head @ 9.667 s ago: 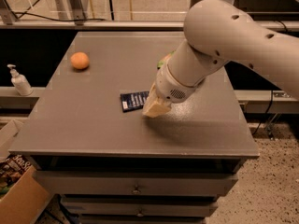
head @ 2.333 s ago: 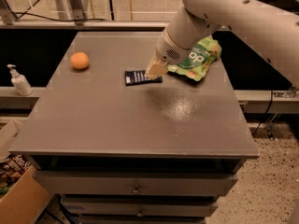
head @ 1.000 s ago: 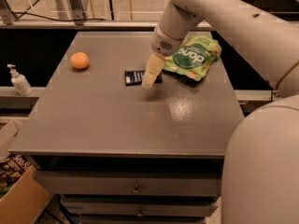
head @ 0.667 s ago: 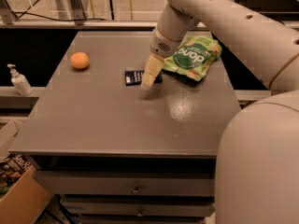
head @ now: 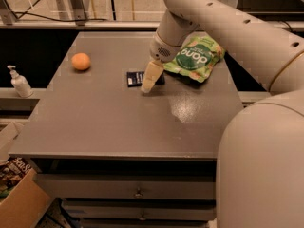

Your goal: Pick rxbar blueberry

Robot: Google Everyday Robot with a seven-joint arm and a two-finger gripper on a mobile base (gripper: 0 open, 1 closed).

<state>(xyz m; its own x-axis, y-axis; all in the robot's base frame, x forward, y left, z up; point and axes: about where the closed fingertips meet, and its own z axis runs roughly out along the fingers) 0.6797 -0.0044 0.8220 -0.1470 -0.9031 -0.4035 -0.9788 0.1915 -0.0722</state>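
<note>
On the counter (head: 118, 122) we record three items, with the arm (head: 213, 18) reaching in from the right rear and crossing above the pouch (head: 194, 58).

Pouch: green, lying flat at the right rear, its left edge just beside the bar.

Gripper (head: 148, 85): pointed down at the counter's middle rear, covering the bar's right-hand part. Its jaws are parted and starting to close; we cannot tell whether it touches the wrapper.

Orange (head: 81, 61): left rear, well apart from the work, no concern.

Bar (head: 135, 79): dark and flat, lying on the counter between orange and pouch, its left part exposed.

Assessment: the step in hand is the grasp itself. We judge the bar thin and slick. The jaws should therefore straddle its short width, centred along its length rather than at one end, and come fully down to the surface before closing. The pouch edge is the chief hazard, so the closing should catch the bar only. We advise a straight vertical lift, slow at first, to confirm the wrapper is held and neither slips nor tilts.
</note>
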